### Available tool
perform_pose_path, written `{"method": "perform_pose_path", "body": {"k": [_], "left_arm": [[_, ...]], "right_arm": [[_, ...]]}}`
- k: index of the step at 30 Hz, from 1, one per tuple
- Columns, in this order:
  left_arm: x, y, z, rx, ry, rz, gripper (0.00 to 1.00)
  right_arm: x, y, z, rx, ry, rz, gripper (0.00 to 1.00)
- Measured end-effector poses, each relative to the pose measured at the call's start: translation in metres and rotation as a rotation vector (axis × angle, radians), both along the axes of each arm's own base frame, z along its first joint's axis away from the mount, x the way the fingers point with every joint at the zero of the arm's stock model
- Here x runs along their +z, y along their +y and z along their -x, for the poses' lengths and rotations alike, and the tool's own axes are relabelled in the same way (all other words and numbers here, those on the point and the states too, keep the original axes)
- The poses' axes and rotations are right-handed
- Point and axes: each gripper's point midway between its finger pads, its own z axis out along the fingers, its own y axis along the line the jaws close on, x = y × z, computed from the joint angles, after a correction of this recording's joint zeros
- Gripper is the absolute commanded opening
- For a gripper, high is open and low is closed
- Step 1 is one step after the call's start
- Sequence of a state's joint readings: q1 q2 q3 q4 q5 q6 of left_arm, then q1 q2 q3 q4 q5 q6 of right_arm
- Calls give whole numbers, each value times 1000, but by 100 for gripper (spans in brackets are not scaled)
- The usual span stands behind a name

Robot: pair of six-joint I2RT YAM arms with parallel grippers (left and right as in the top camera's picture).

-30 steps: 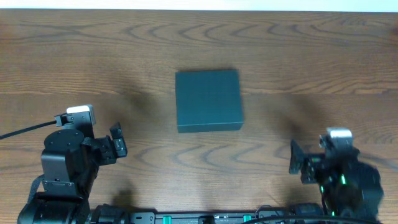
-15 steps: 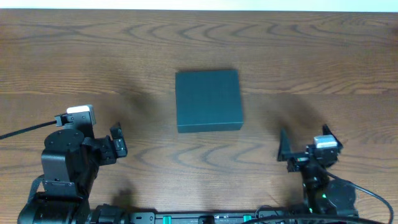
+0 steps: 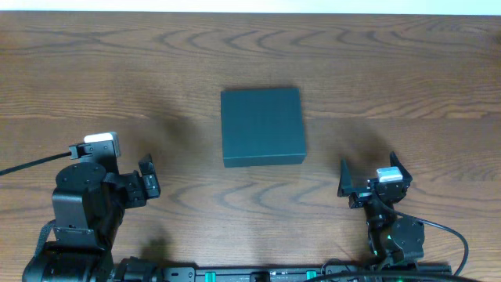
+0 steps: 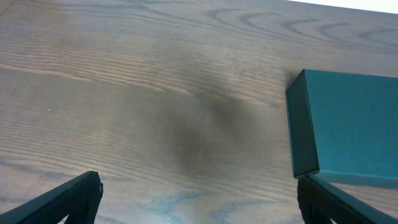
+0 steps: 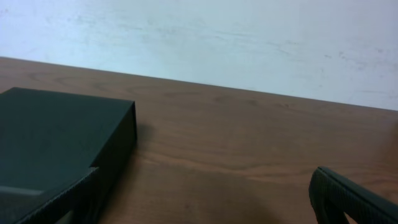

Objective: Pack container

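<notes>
The container (image 3: 261, 125) is a dark teal square box with its lid down, lying at the middle of the wooden table (image 3: 391, 70). My left gripper (image 3: 150, 178) sits low at the front left, open and holding nothing. In the left wrist view the container (image 4: 351, 124) shows at the right, just beyond the right finger (image 4: 348, 202) of the gripper (image 4: 199, 208). My right gripper (image 3: 369, 176) stands open to the front right of the box, apart from it. In the right wrist view the container (image 5: 56, 137) fills the left side, and bare wood lies between the wide jaws of the gripper (image 5: 205, 202).
A pale wall (image 5: 249, 43) rises behind the table's far edge. A black cable (image 3: 31, 163) runs off to the left from the left arm. The arm bases (image 3: 258, 274) line the front edge.
The right arm has swung left and lowered, bringing its open gripper closer to the container's front right corner. The left arm and the container have not moved.
</notes>
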State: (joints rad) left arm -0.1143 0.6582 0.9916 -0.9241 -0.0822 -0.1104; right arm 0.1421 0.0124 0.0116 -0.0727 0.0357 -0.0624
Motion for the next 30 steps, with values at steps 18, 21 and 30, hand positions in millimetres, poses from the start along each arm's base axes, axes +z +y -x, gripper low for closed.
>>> {"method": "perform_pose_path", "body": {"k": [18, 21, 30], "left_arm": [[0, 0, 0, 0, 0, 0, 99], [0, 0, 0, 0, 0, 0, 99], [0, 0, 0, 0, 0, 0, 99]], "right_arm": [[0, -4, 0, -13, 1, 1, 99], [0, -5, -1, -18, 1, 1, 99], [0, -6, -1, -22, 1, -1, 99]]}}
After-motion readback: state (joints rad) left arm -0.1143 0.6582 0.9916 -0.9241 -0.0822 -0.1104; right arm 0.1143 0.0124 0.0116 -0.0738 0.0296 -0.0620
